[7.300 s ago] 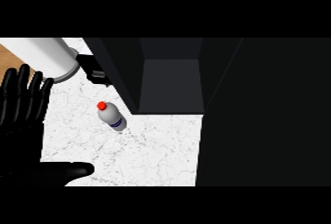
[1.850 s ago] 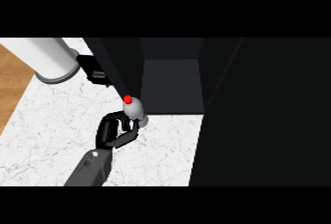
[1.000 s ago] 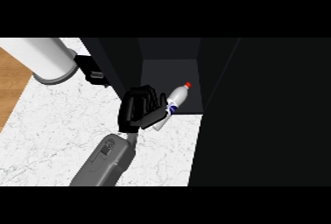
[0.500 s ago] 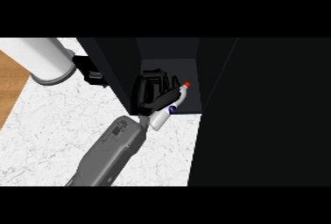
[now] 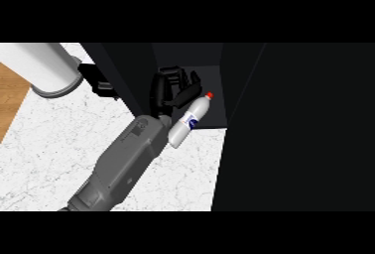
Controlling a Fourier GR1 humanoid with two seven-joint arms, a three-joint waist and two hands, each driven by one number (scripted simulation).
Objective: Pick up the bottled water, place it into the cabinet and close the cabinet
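Bottled water (image 5: 190, 120) sits at the mouth of the cabinet (image 5: 121, 62) in the head view. It leans over, with its red cap (image 5: 210, 95) pointing far and a bit right, into the dark space. Its bottom end sticks out near the white tabletop (image 5: 51, 149). I think it is tipped this way so the cap end goes in first.

The left hand (image 5: 170, 92) is inside the opening, touching the left side of the bottle. The grey forearm (image 5: 121, 163) comes from the near left and crosses the tabletop to get there. The hand is black and the cabinet behind it is dark, so I cannot tell how far open the hand is. I also cannot tell if it has hold of the bottle or only rests against it. The right hand does not show.

The big dark panel (image 5: 307, 129) on the right looks like the cabinet door, swung open. It must be open for the bottle to go in. The bottle is only partly inside and the door is not yet shut.

At the far left stands a white roll (image 5: 40, 67), well apart from the bottle. The arm passes on its right, so it is not bumped.
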